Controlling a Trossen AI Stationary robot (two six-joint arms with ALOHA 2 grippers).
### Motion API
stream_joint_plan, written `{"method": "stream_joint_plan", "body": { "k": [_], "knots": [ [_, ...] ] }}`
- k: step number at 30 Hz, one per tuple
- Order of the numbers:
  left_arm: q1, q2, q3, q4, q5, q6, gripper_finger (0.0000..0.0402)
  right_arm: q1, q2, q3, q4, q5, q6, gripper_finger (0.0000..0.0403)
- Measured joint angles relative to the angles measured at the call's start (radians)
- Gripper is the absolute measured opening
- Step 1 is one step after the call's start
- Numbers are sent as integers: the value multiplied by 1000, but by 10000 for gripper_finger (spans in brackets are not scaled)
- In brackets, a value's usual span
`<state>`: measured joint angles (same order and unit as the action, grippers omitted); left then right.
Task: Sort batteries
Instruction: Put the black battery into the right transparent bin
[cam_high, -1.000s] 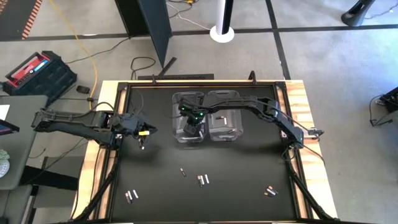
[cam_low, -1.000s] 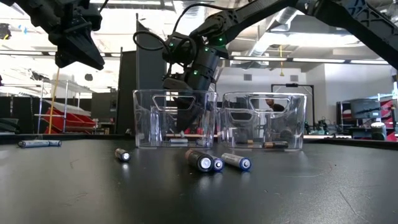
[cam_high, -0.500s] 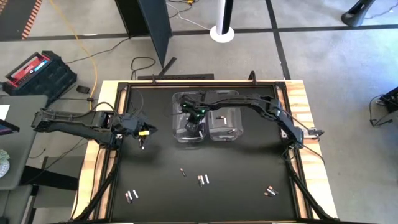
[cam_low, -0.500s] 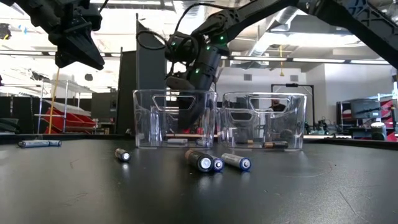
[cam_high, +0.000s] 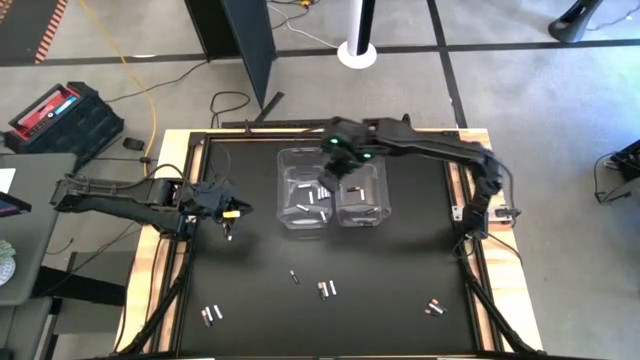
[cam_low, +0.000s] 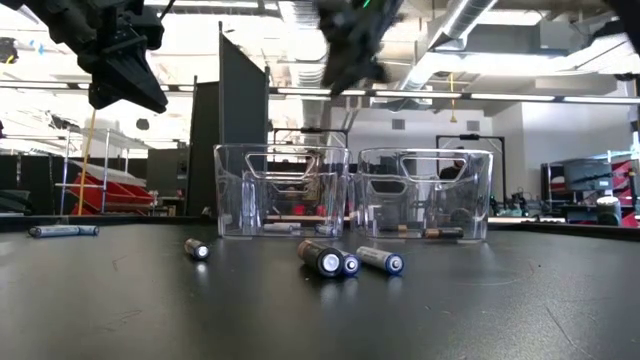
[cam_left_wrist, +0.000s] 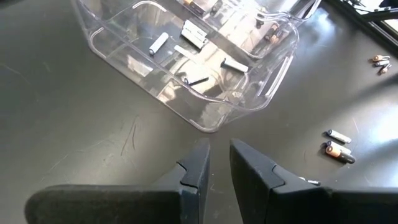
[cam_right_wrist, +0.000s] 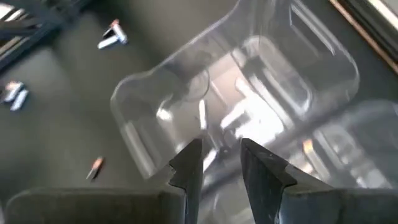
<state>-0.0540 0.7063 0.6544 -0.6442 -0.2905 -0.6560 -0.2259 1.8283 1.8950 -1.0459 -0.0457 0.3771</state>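
My right gripper (cam_high: 325, 183) is hovering above the seam between the two clear bins, its fingers (cam_right_wrist: 186, 163) standing slightly apart and gripping nothing; my left gripper (cam_high: 229, 227) is waiting off to the left side of the mat, well apart from the bins, its fingers (cam_left_wrist: 198, 169) sitting close together with a narrow gap and nothing between them; the left bin (cam_high: 284, 214) is holding several silvery-white batteries (cam_high: 303, 195) scattered on its floor; the right bin (cam_high: 380, 214) is touching it side by side and is holding a few darker cells (cam_low: 440, 233) low along its floor; loose batteries are lying on the black mat (cam_high: 400, 280) nearer the front edge: a single cell (cam_high: 294, 277), a close group of three just beside it, another group of three toward the front-left corner, and a small cluster (cam_high: 434, 308) toward the front right; nothing is standing between my grippers and these loose cells; beyond the table, a red toolbox (cam_high: 60, 112) is sitting on the floor, and a white post base (cam_high: 357, 52) is standing behind the table.
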Motion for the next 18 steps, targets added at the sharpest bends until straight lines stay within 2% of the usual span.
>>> {"method": "stream_joint_plan", "body": {
  "k": [5,8,13,18],
  "knots": [
    [0,0,0,-1,0,0,56,90,-119,-22,-231,170,144,128],
    [0,0,0,-2,0,0,56,163,-187,-84,-342,201,251,128],
    [0,0,0,-4,0,0,56,304,-341,-311,-382,201,491,128],
    [0,0,0,-19,0,1,56,481,-498,-557,-356,201,843,128]
  ]
}}
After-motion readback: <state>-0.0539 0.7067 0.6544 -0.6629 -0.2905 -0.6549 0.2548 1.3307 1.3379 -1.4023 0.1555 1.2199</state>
